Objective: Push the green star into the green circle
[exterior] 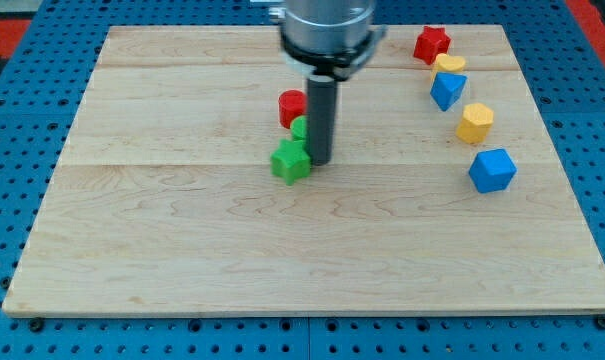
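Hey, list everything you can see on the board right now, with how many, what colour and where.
green star: one, green, centre of the board, just left of my tip.
green circle: one, green, just above the star, partly hidden by the rod.
red block: one, red, rounded, just above the green circle.
red star: one, red, the view's top right.
yellow block: one, yellow, below the red star; shape unclear.
blue block: one, blue, below that yellow one.
yellow hexagon: one, yellow, right side.
blue cube: one, blue, lowest on the right.
board: one, pale wood.
pegboard: blue, around the board.
my tip: one, dark rod end, against the star's right side.
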Tool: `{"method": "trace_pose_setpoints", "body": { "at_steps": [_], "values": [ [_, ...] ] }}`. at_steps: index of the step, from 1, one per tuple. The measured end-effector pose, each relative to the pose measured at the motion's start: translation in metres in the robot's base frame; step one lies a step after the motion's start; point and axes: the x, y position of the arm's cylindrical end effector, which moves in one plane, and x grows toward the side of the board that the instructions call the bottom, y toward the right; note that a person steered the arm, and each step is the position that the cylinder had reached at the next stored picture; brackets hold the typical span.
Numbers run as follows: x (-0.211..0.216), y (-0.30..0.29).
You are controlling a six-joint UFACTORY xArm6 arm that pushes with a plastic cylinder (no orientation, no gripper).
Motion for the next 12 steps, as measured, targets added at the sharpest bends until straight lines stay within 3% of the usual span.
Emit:
{"method": "trace_pose_setpoints", "body": {
  "at_steps": [1, 3, 4, 5, 6, 7, 8, 10, 11, 12],
  "values": [
    [0.0, -0.012],
    [-0.018, 0.037],
    [-0.056, 0.031],
    [-0.124, 0.022],
    [-0.133, -0.097],
    [-0.037, -0.145],
    [0.017, -0.132],
    [0.019, -0.075],
    [0.014, -0.017],
    [0.059, 0.003]
  ]
}}
